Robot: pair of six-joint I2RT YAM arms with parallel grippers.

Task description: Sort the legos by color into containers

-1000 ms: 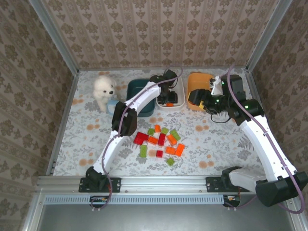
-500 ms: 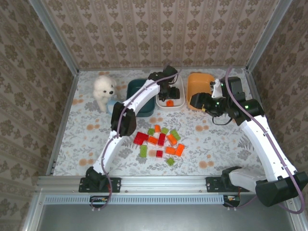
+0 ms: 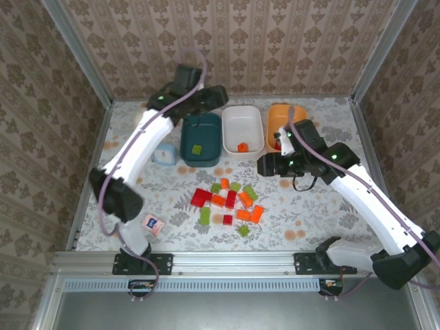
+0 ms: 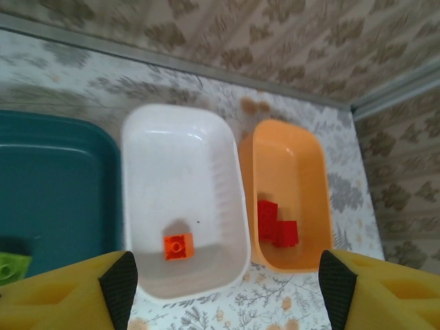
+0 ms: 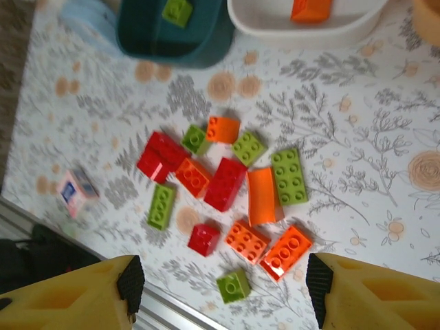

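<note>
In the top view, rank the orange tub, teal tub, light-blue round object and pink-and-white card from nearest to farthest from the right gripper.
From the right gripper:
1. orange tub, just behind it.
2. teal tub, back left.
3. light-blue round object, left of the teal tub.
4. pink-and-white card, near-left of the table.

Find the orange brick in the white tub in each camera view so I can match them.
Top external: the orange brick lies at the near end of the white tub, back centre.
Left wrist: the brick is low, left of centre.
Right wrist: the brick is at the top edge, right of centre.
Shared landmark: the white tub, between the teal tub and orange tub.
</note>
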